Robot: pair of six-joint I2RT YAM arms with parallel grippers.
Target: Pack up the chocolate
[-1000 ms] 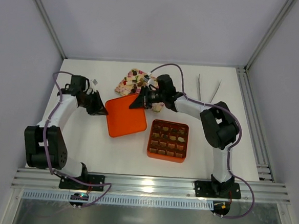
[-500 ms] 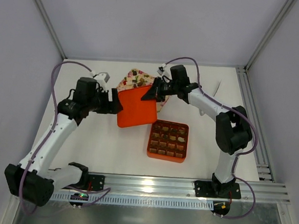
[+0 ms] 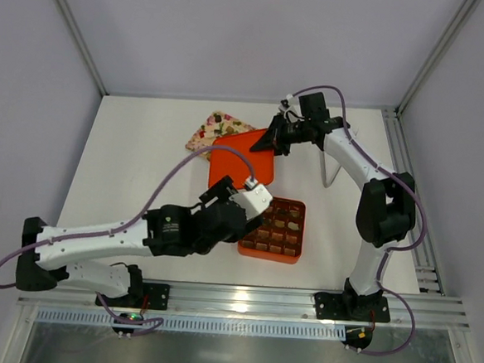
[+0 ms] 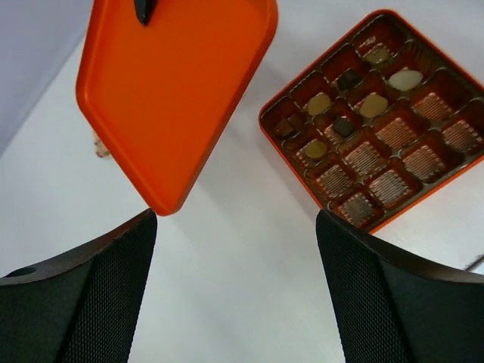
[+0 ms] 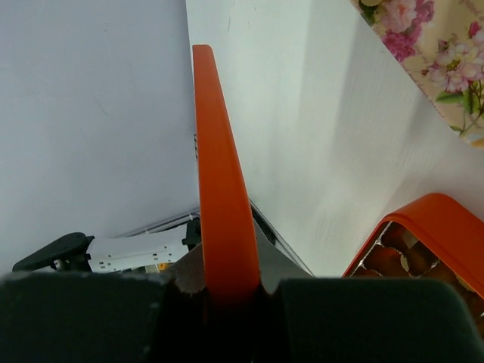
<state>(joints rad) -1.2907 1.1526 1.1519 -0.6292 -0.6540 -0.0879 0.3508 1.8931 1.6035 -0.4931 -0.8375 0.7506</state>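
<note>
Left tool (image 4: 236, 219) has quit the lid (image 4: 170, 83); right tool (image 5: 227, 291) pinches its edge.

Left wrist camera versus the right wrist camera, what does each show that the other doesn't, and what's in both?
Left wrist only: the open left gripper, the broad face of the orange lid, and chocolates clearly sitting in several grid cells. Right wrist only: both fingers of the right gripper clamped on the lid's edge, and the pink floral tray. Both: the lid, the orange box and the white table.
</note>
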